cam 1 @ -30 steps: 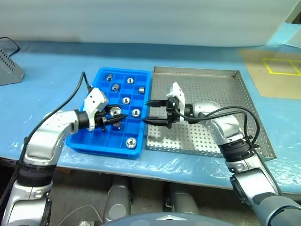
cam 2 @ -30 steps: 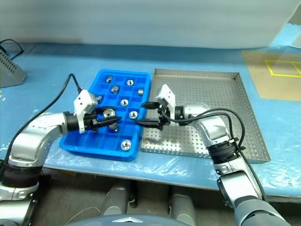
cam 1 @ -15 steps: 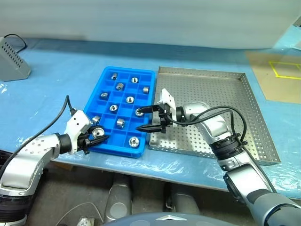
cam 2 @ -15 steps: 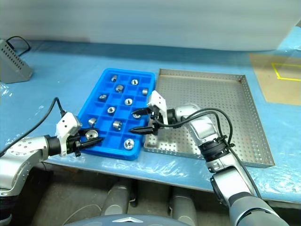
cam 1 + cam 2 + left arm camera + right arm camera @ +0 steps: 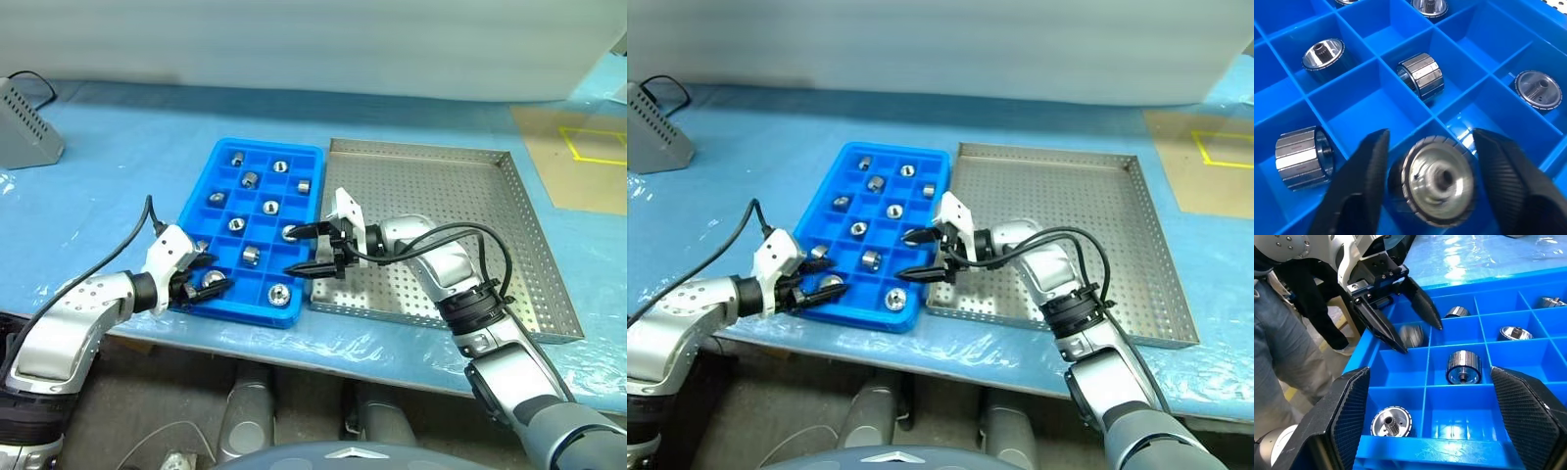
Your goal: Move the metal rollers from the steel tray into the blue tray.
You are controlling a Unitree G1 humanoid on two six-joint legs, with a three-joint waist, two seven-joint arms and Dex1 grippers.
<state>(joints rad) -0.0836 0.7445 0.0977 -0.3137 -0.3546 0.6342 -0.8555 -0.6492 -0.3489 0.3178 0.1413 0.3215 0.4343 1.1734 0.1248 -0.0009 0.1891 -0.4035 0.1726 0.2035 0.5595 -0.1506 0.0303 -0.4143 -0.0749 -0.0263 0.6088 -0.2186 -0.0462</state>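
**Roller between the parted fingers of the left hand, over a near-corner cell of the blue tray**

The left hand (image 5: 201,284) hovers at the near left corner of the blue tray (image 5: 220,157), its two fingers spread wide. One of the metal rollers (image 5: 1439,180) sits between them in the left wrist view, its dark bore facing the camera, so its long axis runs along the line the fingers point. Whether either finger touches it cannot be told; judged from the gaps on both sides, it is released and lies in or just above that cell. From the left hand the roller lies dead ahead at 12 o'clock.

The right hand (image 5: 312,248) is open wide and holds nothing, poised over the tray's right edge beside the steel tray (image 5: 509,171). It points toward 9 o'clock, across the blue tray toward the left hand.

About ten more rollers occupy separate cells. The perforated floor of the steel tray shows no rollers.
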